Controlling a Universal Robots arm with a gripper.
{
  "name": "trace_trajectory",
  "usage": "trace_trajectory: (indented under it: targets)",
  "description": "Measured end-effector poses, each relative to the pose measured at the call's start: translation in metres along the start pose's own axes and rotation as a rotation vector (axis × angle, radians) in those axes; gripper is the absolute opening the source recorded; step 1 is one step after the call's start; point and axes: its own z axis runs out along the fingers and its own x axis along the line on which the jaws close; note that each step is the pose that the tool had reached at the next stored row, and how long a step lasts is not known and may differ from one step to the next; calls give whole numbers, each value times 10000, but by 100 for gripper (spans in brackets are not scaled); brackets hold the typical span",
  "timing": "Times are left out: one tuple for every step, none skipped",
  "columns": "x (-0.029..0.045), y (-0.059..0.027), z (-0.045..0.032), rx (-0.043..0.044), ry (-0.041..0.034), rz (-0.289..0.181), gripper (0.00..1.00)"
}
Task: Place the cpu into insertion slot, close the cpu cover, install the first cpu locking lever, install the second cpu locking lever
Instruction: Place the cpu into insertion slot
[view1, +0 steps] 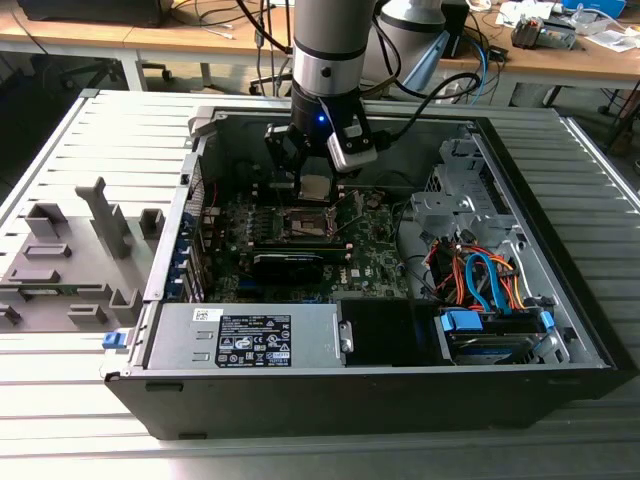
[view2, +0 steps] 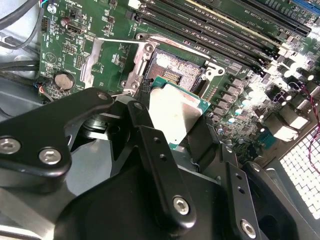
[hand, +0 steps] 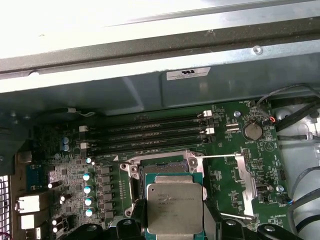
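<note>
The cpu (hand: 175, 207), a flat square chip with a silvery top, hangs just above the green board with my gripper (hand: 174, 222) shut on its edges. In the second wrist view the cpu (view2: 175, 112) sits between the black fingers (view2: 145, 135), close over one corner of the insertion slot (view2: 170, 72). The insertion slot (hand: 162, 169) is bare, its dark pin field showing beyond the chip. The cpu cover (hand: 244, 175) stands swung open beside the slot, with thin locking levers (hand: 220, 156) raised. In the exterior view my gripper (view1: 315, 187) hovers inside the open computer case.
Long black memory slots (hand: 150, 132) run beside the socket, and a coin battery (hand: 252, 131) lies near the cover. The metal case wall (hand: 160, 85) rises behind. A black card (view1: 290, 262), power supply (view1: 245, 335) and coloured cables (view1: 480, 275) lie inside the case.
</note>
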Motion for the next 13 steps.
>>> trace_trajectory:
  targets:
    - [0,0,0,-2,-2,24,54]
    - [0,0,0,-1,-3,41,54]
    - [0,0,0,-2,-6,68,54]
    - [0,0,0,-2,-7,86,54]
    - [0,0,0,-3,-9,103,54]
    - [0,0,0,-4,-11,126,54]
    - [0,0,0,-3,-13,144,54]
    - [0,0,0,-4,-14,163,54]
    - [0,0,0,-4,-16,180,54]
    - [0,0,0,-5,-18,206,54]
    - [0,0,0,-5,-21,244,54]
    - [0,0,0,-6,-23,261,54]
    - [0,0,0,-6,-25,278,54]
